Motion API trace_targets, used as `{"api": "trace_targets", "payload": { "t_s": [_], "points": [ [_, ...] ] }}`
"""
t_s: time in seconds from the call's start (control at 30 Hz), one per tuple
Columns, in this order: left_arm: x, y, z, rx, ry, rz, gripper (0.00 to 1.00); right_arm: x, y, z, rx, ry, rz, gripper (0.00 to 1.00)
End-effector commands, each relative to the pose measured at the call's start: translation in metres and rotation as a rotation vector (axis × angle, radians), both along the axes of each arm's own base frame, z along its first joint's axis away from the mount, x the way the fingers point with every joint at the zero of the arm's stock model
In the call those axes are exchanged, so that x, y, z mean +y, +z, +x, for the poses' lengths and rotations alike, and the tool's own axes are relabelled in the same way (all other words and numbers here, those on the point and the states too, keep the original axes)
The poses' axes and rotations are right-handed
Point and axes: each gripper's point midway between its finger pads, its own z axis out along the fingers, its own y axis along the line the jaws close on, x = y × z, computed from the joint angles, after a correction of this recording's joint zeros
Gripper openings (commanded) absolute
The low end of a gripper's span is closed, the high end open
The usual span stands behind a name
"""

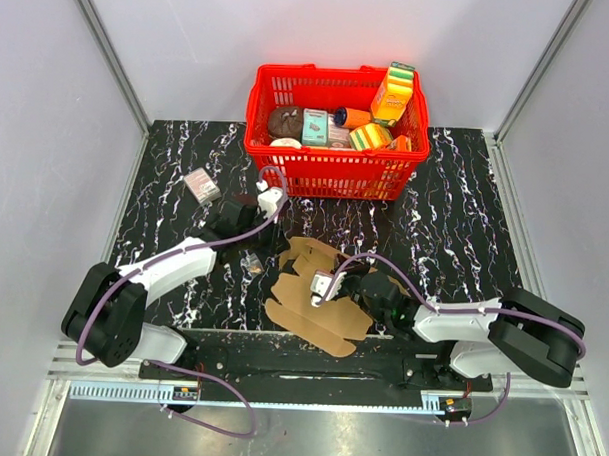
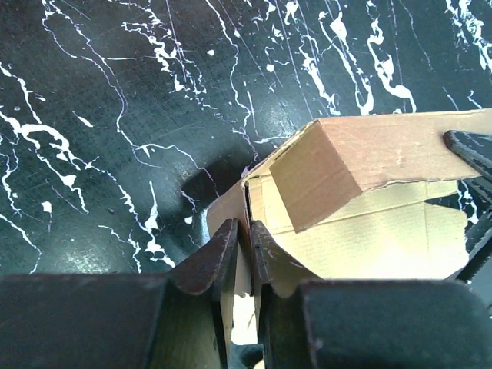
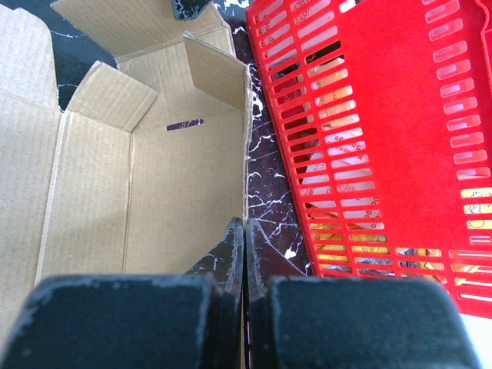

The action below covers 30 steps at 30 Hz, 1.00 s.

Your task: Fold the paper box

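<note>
Corrugated brown paper box (image 1: 300,313), flaps raised; left pincer (image 2: 243,227) pinches its eleven-o'clock wall; right pincer (image 3: 244,224) fully closed.

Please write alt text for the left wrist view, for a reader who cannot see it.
The left gripper pinches a raised edge of the brown paper box, one flap folded inward, on a black white-veined table.

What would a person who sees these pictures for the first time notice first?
The bright red basket at the back, full of colourful packages, draws the eye first. Next comes the brown paper box, lying open on the black marbled table, with the left jaws pinching one raised edge.
</note>
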Motion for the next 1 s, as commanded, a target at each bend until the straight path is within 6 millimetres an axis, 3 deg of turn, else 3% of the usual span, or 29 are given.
{"api": "trace_targets", "payload": {
  "t_s": [0.0, 0.4, 0.77, 0.97],
  "points": [
    [-0.022, 0.038, 0.007, -0.014, -0.011, -0.140, 0.15, 0.013, 0.025, 0.004, -0.058, 0.003, 0.063, 0.00],
    [-0.031, 0.032, -0.004, 0.043, 0.007, -0.151, 0.15, 0.013, 0.026, 0.006, -0.076, -0.009, 0.064, 0.00],
    [-0.034, 0.033, -0.012, 0.066, 0.052, -0.152, 0.31, 0.014, 0.025, 0.006, -0.077, -0.007, 0.064, 0.00],
    [-0.028, 0.027, -0.022, 0.092, 0.080, -0.168, 0.32, 0.013, 0.023, 0.005, -0.075, -0.007, 0.064, 0.00]
  ]
}}
